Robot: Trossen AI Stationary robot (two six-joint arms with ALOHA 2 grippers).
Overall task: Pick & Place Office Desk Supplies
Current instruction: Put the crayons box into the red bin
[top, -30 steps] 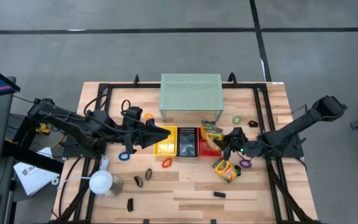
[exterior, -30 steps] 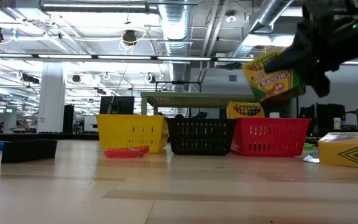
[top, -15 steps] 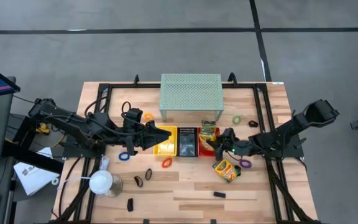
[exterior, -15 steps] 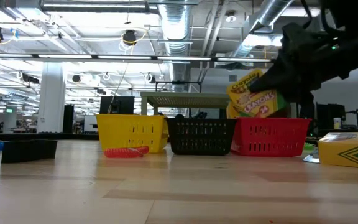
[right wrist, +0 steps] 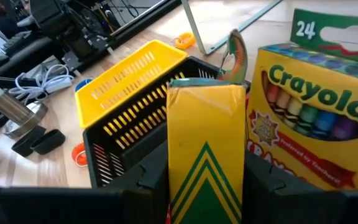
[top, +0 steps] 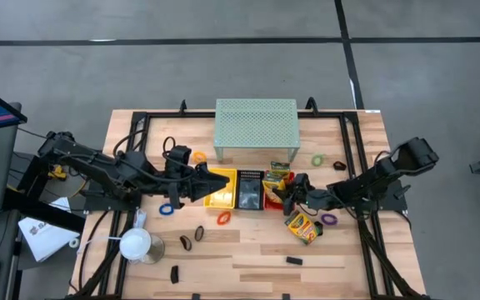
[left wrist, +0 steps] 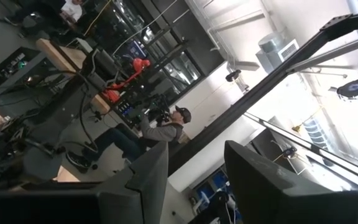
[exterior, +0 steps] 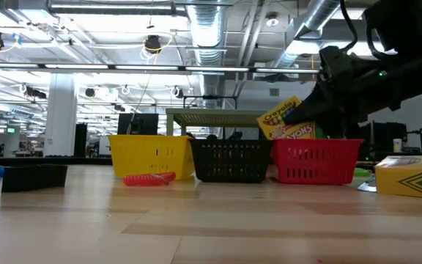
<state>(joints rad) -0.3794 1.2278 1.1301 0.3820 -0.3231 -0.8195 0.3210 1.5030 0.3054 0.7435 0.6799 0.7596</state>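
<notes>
- Right gripper (right wrist: 199, 186) clamps a yellow-green cardboard crayon box (right wrist: 204, 149), held over the red plastic mesh basket (exterior: 315, 161).
- Left gripper (top: 223, 180) hovers above the yellow plastic basket (top: 220, 198), fingers narrowly parted, holding nothing.

Bright, even overhead light; ceiling lamps (exterior: 152, 44) glare, and nearby tabletop (exterior: 211, 227) blurs.

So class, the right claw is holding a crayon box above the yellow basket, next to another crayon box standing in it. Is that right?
Not quite. The right claw holds the crayon box above the red basket, not the yellow basket. The low view shows it. The other crayon box does stand beside it there.
</notes>
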